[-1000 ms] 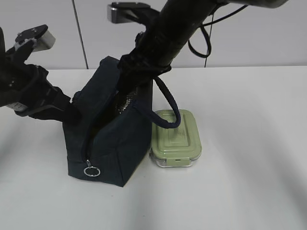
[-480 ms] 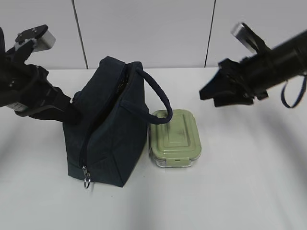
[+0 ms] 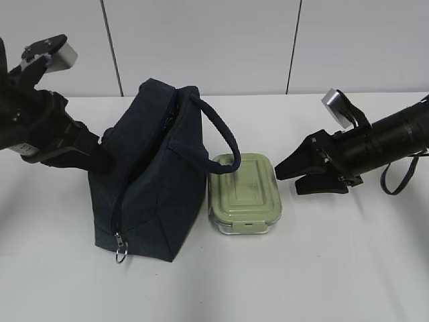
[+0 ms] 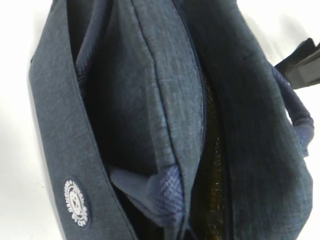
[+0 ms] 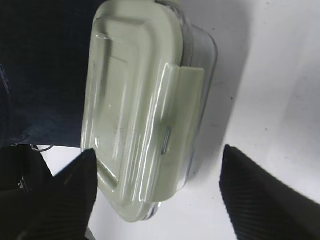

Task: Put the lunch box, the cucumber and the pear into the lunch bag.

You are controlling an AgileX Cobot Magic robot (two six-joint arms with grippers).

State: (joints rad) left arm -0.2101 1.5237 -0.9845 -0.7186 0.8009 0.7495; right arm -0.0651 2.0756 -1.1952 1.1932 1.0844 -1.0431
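So, with your right hand (image 3: 289,178) spread wide beside the lunch box (image 3: 244,192), straddle its right long edge before squeezing.

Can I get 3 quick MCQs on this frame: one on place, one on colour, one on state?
1. Where is the lunch box? A inside the lunch bag B on the table right of the lunch bag C held in the air
2. Lid colour? A pale green B red C black
3. Right gripper? A shut on the bag handle B shut on the box C open, empty

B: the box sits on the table beside the bag.
A: the lid reads pale green in both views.
C: wrist view shows both fingers spread clear of the box.
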